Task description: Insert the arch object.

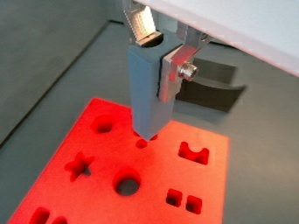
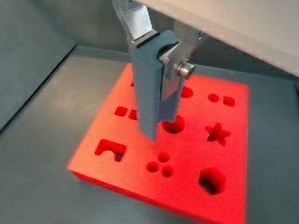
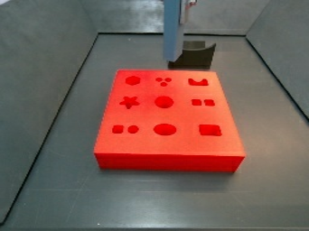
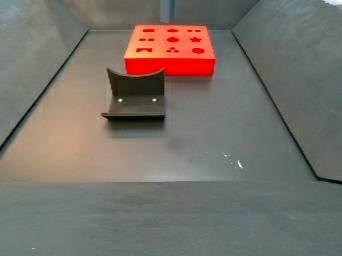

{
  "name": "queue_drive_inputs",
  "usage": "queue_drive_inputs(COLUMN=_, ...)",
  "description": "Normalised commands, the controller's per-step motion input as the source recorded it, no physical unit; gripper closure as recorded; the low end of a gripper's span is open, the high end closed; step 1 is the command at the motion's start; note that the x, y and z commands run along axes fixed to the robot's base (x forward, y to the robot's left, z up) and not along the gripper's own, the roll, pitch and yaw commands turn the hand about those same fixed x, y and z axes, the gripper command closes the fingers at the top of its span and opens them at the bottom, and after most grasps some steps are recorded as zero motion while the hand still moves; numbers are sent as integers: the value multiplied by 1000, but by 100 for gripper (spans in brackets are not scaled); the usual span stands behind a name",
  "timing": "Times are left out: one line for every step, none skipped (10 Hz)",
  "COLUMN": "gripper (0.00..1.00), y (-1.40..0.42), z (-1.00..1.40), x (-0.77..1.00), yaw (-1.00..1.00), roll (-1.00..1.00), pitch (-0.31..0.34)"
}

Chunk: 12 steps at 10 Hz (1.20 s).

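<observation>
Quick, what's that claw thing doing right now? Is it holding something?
Gripper: shut on the blue-grey piece, hanging above the red block.

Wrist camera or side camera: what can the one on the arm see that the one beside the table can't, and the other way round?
Only the wrist views show the gripper up close: a silver finger clamped on the long blue-grey piece, whose tip hangs over the flat red block with shaped holes. Only a side view shows the whole block, and the whole dark L-shaped fixture standing apart from it on the grey floor. Both kinds show the block, the piece and the fixture.
</observation>
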Motion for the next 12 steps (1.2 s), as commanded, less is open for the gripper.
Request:
queue_drive_inputs(gripper=100, y=251, z=43, x=326, yaw=-774, roll=0, pitch=-149)
queue_drive_inputs(gripper=100, y=226, z=11, x=357, yaw=-777, roll=0, pitch=-131)
queue_drive_inputs(gripper=100, y=171, z=0, x=417, yaw=-749, roll=34, pitch=-83)
queue_drive_inputs(gripper=100, y=51, z=-11, x=583, yaw=-540, roll=170, pitch=-4)
queue_drive_inputs(gripper=100, y=0, z=0, x=657, yaw=-340, roll=246, pitch=39)
queue_drive_inputs(gripper=100, y=0, z=0, x=626, yaw=-323, roll=243, pitch=84)
queue_drive_inputs(gripper=100, y=0, z=0, x=543, yaw=-446, roll=219, pitch=27)
queue_drive_inputs(gripper=100, y=0, z=0, x=394, yaw=-577, roll=187, pitch=6)
queue_drive_inputs(gripper=100, y=0, z=0, x=391, yaw=-594, roll=96, pitch=40)
queue_drive_inputs(gripper=100, y=0, z=-111, x=91, yaw=-669, roll=0, pitch=257)
queue_drive_inputs(gripper=100, y=0, z=-174, x=0, yaw=-686, roll=-9, pitch=446)
queue_drive_inputs(gripper=100, y=0, z=-177, x=0, yaw=-669, roll=-7, pitch=474)
